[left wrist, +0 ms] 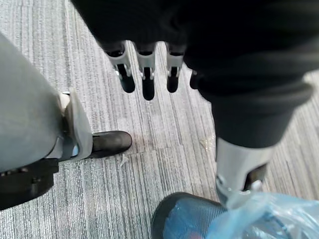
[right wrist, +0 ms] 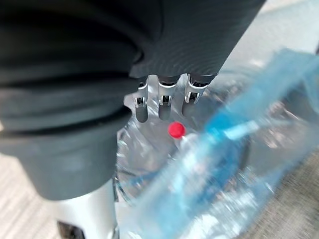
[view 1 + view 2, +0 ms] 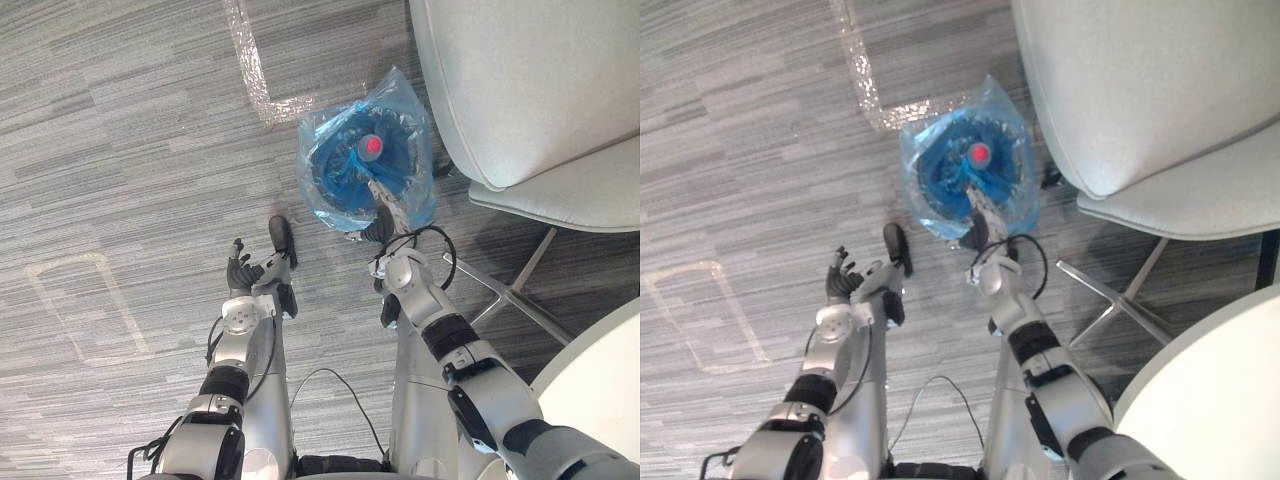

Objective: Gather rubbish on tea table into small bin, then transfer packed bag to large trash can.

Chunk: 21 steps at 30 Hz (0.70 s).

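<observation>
A small dark bin (image 1: 167,216) lined with a blue plastic bag (image 3: 345,165) stands on the carpet beside a chair. Rubbish lies inside the bag, with a red cap (image 3: 372,147) showing on top. My right hand (image 3: 379,222) is at the bag's near rim. Its fingers (image 2: 160,99) stretch out straight over the bag's mouth, with the thumb apart, and the hand is open. My left hand (image 3: 240,272) hangs to the left of the bin, fingers (image 1: 148,74) relaxed, holding nothing.
A pale grey chair (image 3: 520,90) on a metal base (image 3: 515,290) stands close to the bin on its right. A round white table edge (image 3: 600,380) is at lower right. Tape marks (image 3: 255,70) lie on the grey carpet.
</observation>
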Motion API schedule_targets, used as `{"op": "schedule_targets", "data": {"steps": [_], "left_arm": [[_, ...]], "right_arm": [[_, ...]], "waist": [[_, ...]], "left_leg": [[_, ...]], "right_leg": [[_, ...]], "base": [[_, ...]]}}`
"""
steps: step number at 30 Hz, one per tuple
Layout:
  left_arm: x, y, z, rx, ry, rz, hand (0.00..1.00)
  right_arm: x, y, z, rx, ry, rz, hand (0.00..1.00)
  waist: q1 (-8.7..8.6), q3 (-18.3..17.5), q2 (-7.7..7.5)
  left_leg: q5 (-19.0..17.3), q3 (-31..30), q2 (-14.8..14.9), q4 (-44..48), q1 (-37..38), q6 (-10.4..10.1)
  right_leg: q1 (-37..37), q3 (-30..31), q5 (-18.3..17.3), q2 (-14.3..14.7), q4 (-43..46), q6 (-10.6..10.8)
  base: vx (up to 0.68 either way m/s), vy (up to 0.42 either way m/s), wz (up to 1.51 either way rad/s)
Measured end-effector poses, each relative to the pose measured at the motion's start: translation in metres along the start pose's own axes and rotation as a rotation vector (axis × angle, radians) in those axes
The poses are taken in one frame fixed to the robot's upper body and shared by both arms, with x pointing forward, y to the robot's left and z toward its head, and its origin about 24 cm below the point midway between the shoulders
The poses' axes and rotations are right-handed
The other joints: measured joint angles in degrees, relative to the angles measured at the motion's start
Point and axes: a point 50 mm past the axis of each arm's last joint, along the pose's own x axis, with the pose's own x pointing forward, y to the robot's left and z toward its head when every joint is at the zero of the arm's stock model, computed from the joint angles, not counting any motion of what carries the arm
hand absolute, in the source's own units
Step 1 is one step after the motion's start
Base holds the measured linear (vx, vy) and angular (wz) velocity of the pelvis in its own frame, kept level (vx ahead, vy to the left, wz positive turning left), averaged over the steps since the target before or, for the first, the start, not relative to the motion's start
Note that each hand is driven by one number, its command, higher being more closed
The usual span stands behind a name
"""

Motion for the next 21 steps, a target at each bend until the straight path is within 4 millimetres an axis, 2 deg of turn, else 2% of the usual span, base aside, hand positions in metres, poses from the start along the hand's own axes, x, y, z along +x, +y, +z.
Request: {"op": "schedule_targets", "data": {"steps": [4, 9, 10, 16, 18, 21], "left_arm": [[0.001, -0.007, 0.002, -0.023, 0.003, -0.005, 0.0], [0.007, -0.009, 0.013, -0.072, -0.016, 0.01, 0.0], [0.008, -0.009, 0.014, -0.081, -0.017, 0.011, 0.0], [0.009, -0.016, 0.028, -0.105, -0.07, -0.018, 0.0], [0.009, -0.021, 0.029, -0.096, -0.075, -0.039, 0.0], [0.008, -0.024, 0.029, -0.089, -0.079, -0.054, 0.0]], "right_arm": [[0.008, -0.006, -0.009, -0.004, 0.075, -0.014, 0.0], [0.021, -0.021, -0.011, 0.021, 0.143, -0.071, 0.0], [0.025, -0.028, -0.008, 0.023, 0.144, -0.096, 1.0], [0.039, -0.07, -0.012, -0.039, 0.148, -0.196, 1.0], [0.038, -0.069, -0.013, -0.048, 0.148, -0.189, 1.0], [0.036, -0.057, -0.011, -0.067, 0.127, -0.149, 1.0]], "waist": [[0.24, 0.0, 0.01], [0.29, 0.0, 0.05], [0.27, 0.0, 0.06], [0.58, 0.1, 0.21], [1.02, 0.1, 0.21], [1.4, 0.1, 0.21]], "left_leg": [[1.5, -0.3, -1.0, -1.2, -2.9, -0.1], [2.4, -0.6, -1.6, -1.9, -5.5, 0.1], [2.5, -0.6, -1.9, -2.2, -5.7, 0.1], [3.3, -2.0, -3.0, -1.9, -9.2, 0.4], [3.2, -1.8, -3.1, -1.9, -9.3, 0.2], [2.9, -1.7, -3.1, -2.2, -9.2, 0.4]], "right_leg": [[-3.5, -0.4, 0.1, -0.8, 0.7, -0.1], [-6.4, -0.5, 0.1, -1.5, 1.4, 0.0], [-6.8, -0.6, 0.0, -1.7, 1.5, 0.0], [-9.8, -1.3, -0.5, -2.7, 3.4, 0.1], [-10.1, -1.3, -0.5, -3.0, 3.7, 0.1], [-10.2, -1.1, -0.5, -3.0, 3.9, 0.1]], "base": [[0.01, -0.003, 0.14], [0.01, -0.003, 0.09], [0.0, -0.001, 0.13], [-0.02, 0.003, 0.16], [-0.01, -0.005, 0.04], [0.0, 0.0, 0.0]]}}
